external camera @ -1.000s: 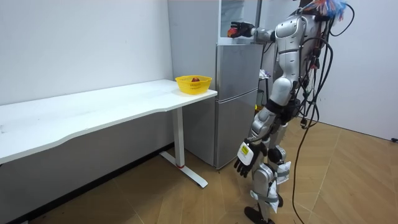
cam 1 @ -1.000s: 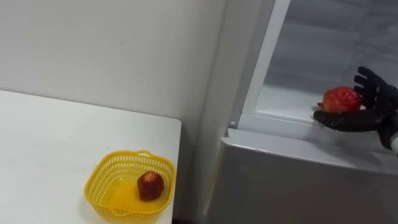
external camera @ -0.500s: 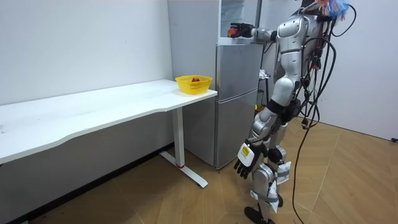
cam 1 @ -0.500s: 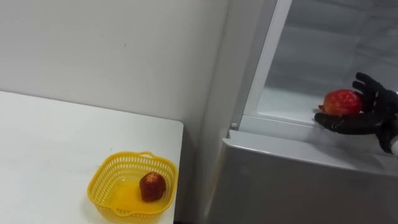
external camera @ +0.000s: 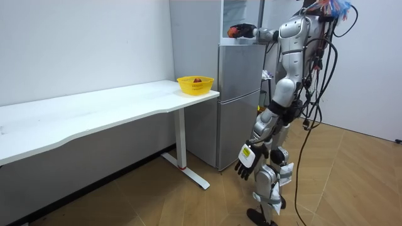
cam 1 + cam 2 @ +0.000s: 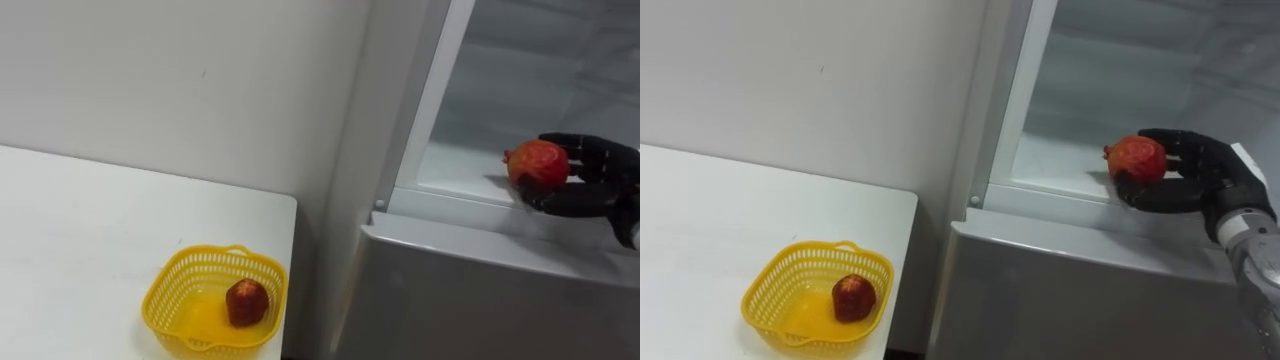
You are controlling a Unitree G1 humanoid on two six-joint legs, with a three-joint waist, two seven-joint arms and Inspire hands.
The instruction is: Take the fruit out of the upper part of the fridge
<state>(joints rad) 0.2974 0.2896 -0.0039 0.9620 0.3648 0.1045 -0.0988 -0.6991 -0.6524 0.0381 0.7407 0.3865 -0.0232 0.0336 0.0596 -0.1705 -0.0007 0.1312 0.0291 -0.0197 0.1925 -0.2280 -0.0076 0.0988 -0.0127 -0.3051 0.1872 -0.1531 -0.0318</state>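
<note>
The fridge (image 5: 239,94) is standing with its upper compartment (image 6: 480,120) open, taking up the 3 o'clock side of the eye views. The robot is standing in front of it, its right arm reaching up and in. The white table (image 6: 80,220) is lying at 9 o'clock beside the fridge. A yellow basket (image 6: 200,254) is sitting near the table's corner at 7 o'clock, with 1 second fruit (image 6: 245,301) resting inside it. The left hand (image 5: 246,160) is hanging by the thigh, fingers relaxed and carrying nothing.

The right hand (image 6: 590,185) is working at 2 o'clock, just inside the compartment's front sill (image 6: 450,203). Its fingers and thumb are curling round the red fruit (image 6: 538,163). The fruit is sitting out toward the fingertips rather than deep in the palm, and I cannot tell whether it is clear of the shelf floor.

The step in hand looks like the grasp. Doing it well likely means firming the grip first, since a round fruit held this far forward could roll out. Then comes raising it enough to pass the sill and drawing straight back toward 6 o'clock. Swinging toward the basket too soon could be risking a knock against the door frame at 11 o'clock of the hand.
</note>
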